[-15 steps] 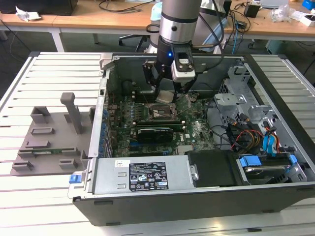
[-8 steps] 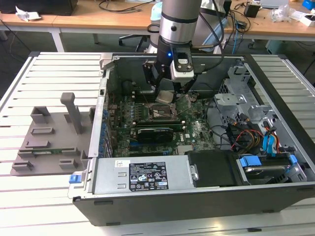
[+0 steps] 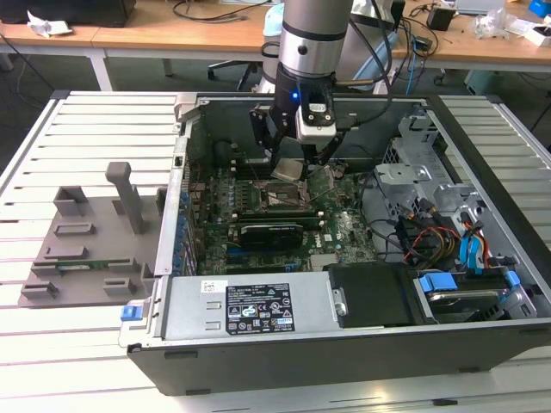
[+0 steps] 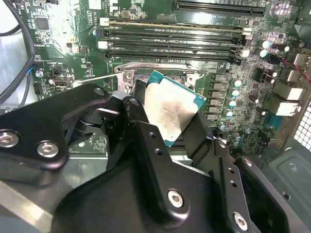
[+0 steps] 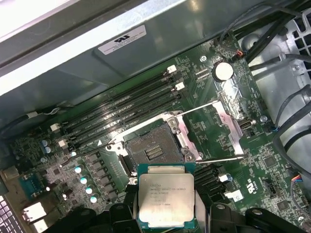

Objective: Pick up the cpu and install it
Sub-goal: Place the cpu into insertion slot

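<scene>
Inside the computer case (image 3: 258, 370), the gripper (image 5: 166, 216) is clamped on two opposite edges of the cpu (image 5: 166, 196), holding it off the green board (image 5: 272, 160) just beside the open socket (image 5: 150, 150), metal top facing away from the board, one free edge towards the socket, near-square with no clear long axis.

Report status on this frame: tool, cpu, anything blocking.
The tool shut on the cpu. Held short of the socket, not seated. Socket open, its lid swung back.
</scene>
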{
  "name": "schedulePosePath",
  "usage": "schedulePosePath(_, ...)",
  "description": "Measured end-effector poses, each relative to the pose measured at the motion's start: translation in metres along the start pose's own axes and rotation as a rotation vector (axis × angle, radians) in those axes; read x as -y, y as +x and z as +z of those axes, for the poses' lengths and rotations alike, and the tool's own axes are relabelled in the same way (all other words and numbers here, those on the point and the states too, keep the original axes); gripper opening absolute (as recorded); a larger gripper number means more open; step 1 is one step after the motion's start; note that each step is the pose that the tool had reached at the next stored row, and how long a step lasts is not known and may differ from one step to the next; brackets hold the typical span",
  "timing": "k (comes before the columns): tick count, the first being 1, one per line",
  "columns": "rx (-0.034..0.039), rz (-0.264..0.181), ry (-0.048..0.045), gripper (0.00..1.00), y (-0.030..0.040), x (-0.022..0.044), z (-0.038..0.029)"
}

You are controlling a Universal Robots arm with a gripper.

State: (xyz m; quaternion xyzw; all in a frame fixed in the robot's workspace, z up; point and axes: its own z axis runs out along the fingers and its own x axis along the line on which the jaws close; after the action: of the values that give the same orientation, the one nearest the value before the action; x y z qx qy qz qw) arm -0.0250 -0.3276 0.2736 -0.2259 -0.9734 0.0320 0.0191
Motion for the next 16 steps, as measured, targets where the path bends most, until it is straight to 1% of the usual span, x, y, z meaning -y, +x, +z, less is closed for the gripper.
schedulePosePath(16,-0.004,0.067,0.0,0.55,0.0,0.0,0.0005)
